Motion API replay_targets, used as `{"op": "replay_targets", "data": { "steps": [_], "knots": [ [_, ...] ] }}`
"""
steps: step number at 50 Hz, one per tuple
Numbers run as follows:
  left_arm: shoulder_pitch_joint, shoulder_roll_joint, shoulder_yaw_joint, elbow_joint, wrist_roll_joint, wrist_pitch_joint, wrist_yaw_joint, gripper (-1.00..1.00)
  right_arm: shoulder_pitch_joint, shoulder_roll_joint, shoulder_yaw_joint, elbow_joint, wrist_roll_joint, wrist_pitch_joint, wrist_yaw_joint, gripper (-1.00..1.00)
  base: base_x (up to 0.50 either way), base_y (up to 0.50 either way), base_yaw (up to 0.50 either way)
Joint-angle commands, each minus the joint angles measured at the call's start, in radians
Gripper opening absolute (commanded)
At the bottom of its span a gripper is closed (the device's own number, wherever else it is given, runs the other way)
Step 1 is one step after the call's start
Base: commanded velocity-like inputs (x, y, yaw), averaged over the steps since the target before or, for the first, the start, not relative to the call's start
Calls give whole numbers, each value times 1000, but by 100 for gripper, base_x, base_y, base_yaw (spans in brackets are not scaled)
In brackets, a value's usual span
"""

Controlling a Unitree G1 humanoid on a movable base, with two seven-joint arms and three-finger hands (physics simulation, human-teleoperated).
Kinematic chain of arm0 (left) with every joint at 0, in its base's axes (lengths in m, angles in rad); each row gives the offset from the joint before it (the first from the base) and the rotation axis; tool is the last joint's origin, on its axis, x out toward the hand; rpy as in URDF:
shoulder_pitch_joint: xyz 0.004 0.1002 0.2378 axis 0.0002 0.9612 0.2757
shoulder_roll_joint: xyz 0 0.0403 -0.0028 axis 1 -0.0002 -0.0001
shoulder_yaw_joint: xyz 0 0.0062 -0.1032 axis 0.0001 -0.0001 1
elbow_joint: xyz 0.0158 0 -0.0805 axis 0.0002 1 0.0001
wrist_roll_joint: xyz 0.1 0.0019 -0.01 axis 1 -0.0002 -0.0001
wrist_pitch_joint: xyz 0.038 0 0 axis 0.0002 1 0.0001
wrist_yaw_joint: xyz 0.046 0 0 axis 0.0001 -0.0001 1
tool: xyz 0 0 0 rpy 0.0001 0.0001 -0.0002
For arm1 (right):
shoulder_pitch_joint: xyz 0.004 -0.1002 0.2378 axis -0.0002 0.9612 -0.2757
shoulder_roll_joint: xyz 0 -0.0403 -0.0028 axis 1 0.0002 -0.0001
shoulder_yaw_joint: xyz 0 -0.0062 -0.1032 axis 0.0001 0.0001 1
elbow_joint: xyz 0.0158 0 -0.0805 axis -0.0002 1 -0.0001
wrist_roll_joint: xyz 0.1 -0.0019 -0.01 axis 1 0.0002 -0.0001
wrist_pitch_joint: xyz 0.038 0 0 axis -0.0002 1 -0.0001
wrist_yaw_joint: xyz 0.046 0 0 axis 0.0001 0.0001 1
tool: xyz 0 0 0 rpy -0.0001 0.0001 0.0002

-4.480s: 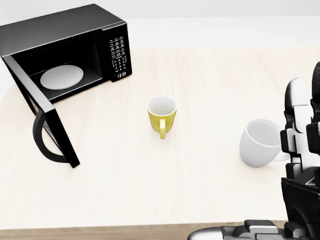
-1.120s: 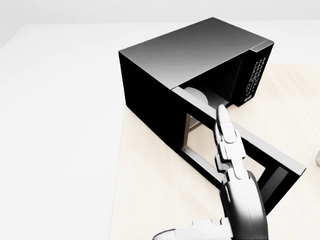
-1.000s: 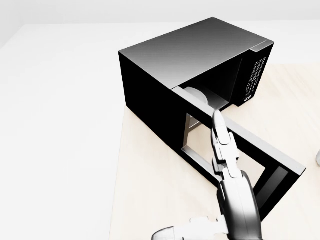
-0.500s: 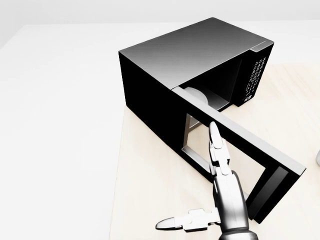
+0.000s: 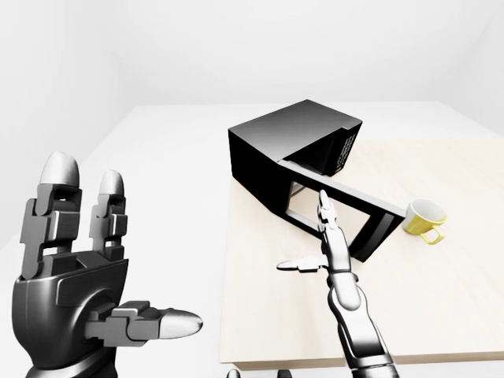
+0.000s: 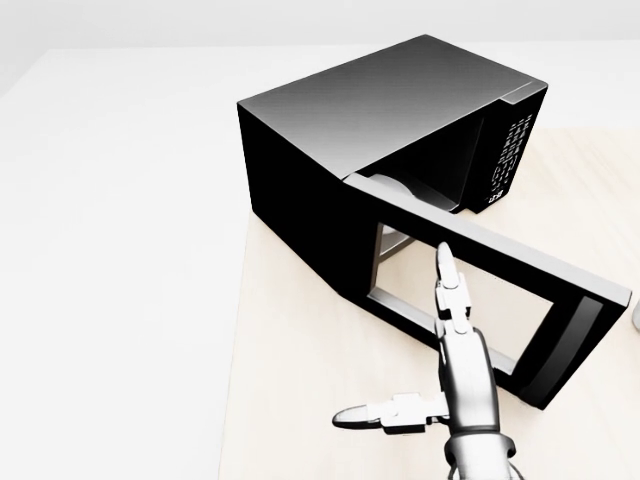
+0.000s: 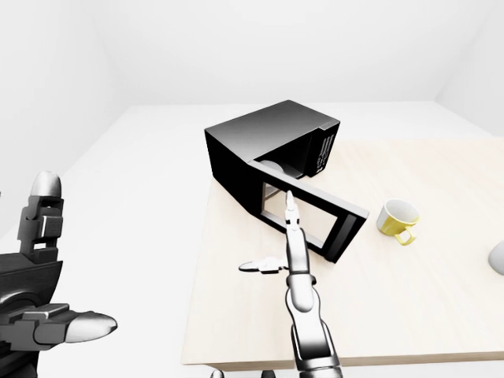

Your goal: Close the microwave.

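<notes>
The black microwave (image 6: 390, 100) stands on the pale wooden table (image 6: 300, 400), its keypad (image 6: 510, 150) at the view's right. Its windowed door (image 6: 585, 335) is hinged on the left and stands partly open, slanting out toward the lower right of the head view. My right hand (image 6: 450, 330) comes up from the bottom, open and flat with the thumb out to the left; its fingertips (image 6: 443, 262) rest against the door's outer face. My left hand (image 5: 87, 268) is raised, open and empty, close to the camera at the left of the left-eye view, away from the table.
A yellow mug (image 5: 425, 219) stands on the table to the right of the door's free end. A white mug (image 7: 498, 256) shows at the right edge of the right-eye view. The table's left edge (image 6: 240, 350) runs just left of the microwave, with white floor beyond.
The door's free end has swung up and right in the head view, toward the microwave's opening, with my right hand following it to the right. The view shifted greatly since 4.5 s ago.
</notes>
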Motion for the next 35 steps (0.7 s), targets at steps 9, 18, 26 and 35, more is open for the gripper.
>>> {"op": "replay_targets", "data": {
  "steps": [9, 18, 26, 35],
  "knots": [
    [4, 16, -10, 0, -6, 0, 15, 100, -163, -18, -78, 174, 12, -1, -13, 100, 0, 0, 0],
    [4, 7, -18, 0, 7, 0, 6, 100, -314, -50, -116, 348, 39, -1, -32, 100, 0, 0, 0],
    [2, 10, -15, 0, 4, 0, 9, 100, -410, -79, -129, 500, 22, -1, -59, 100, 0, 0, 0],
    [1, 5, -20, 0, 14, 0, 5, 100, -549, -117, -150, 627, 45, -1, -47, 100, 0, 0, 0]
  ]
}}
